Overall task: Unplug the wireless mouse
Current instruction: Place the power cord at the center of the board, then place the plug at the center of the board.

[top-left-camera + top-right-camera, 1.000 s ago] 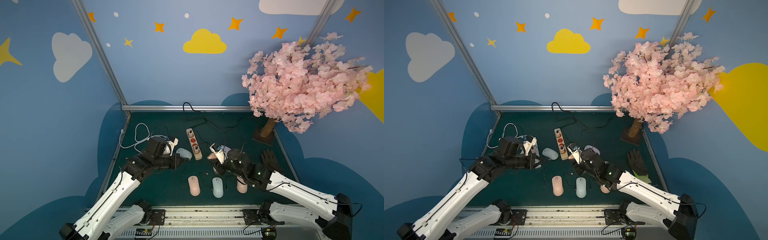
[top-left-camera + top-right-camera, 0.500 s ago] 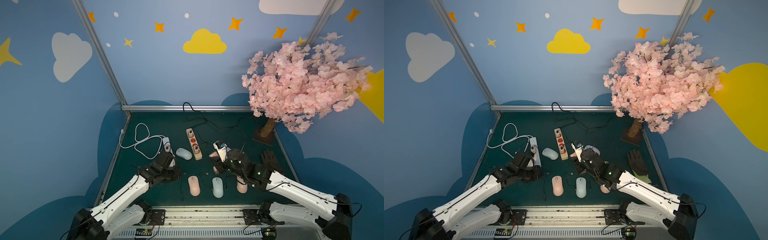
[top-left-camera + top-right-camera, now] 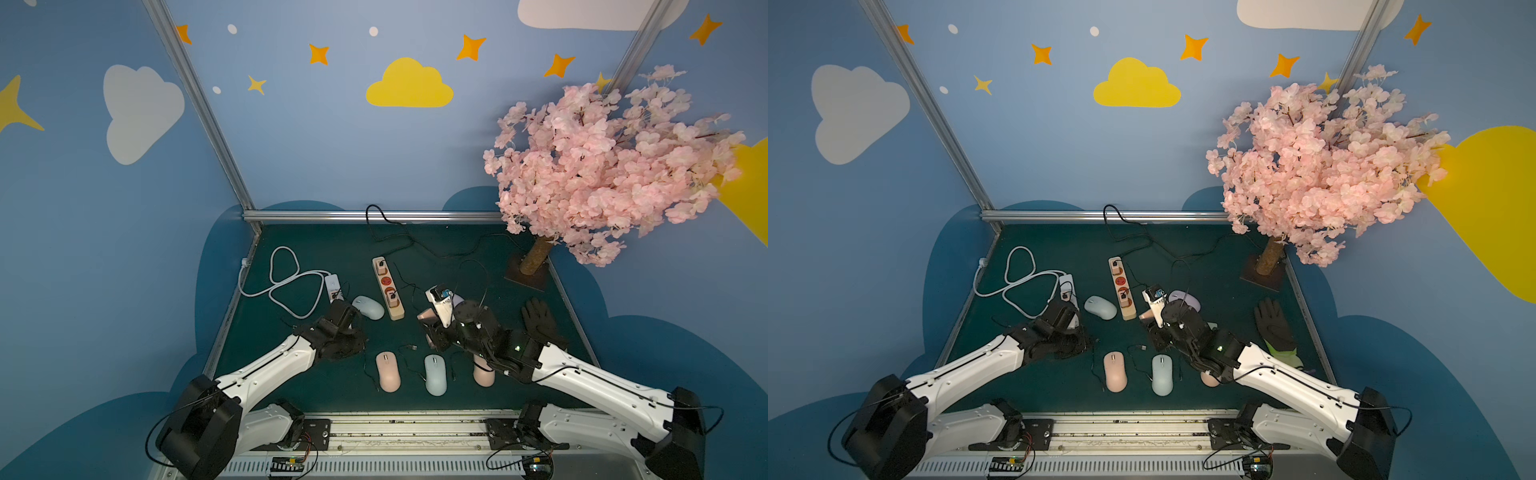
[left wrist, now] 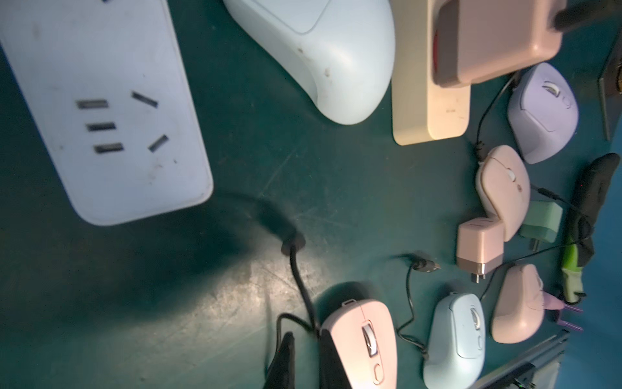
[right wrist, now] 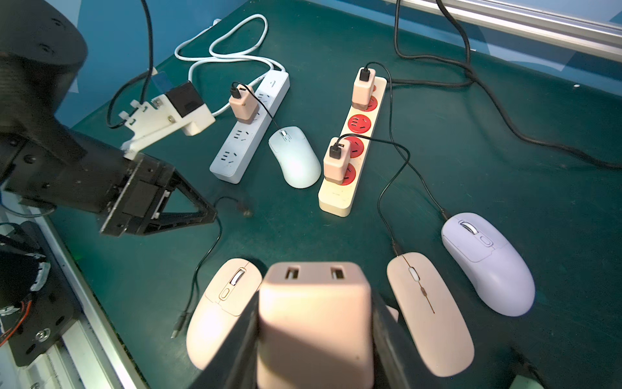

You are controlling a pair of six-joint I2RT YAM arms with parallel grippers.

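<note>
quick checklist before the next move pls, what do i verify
1. right gripper clamped on pink charger: ok
2. charger's USB ports empty: ok
3. left gripper clear of black cable: cannot tell, cable lies at the tips of the parted jaws
4. front pink mouse free of cable: ok
5. purple mouse unplugged: not ok, still wired to the beige strip

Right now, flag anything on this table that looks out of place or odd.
A black glove lies flat near the tree base, unrelated to anything else here. A loose USB plug lies plugged into nothing. The right gripper is shut on a pink charger whose two ports are empty.
</note>
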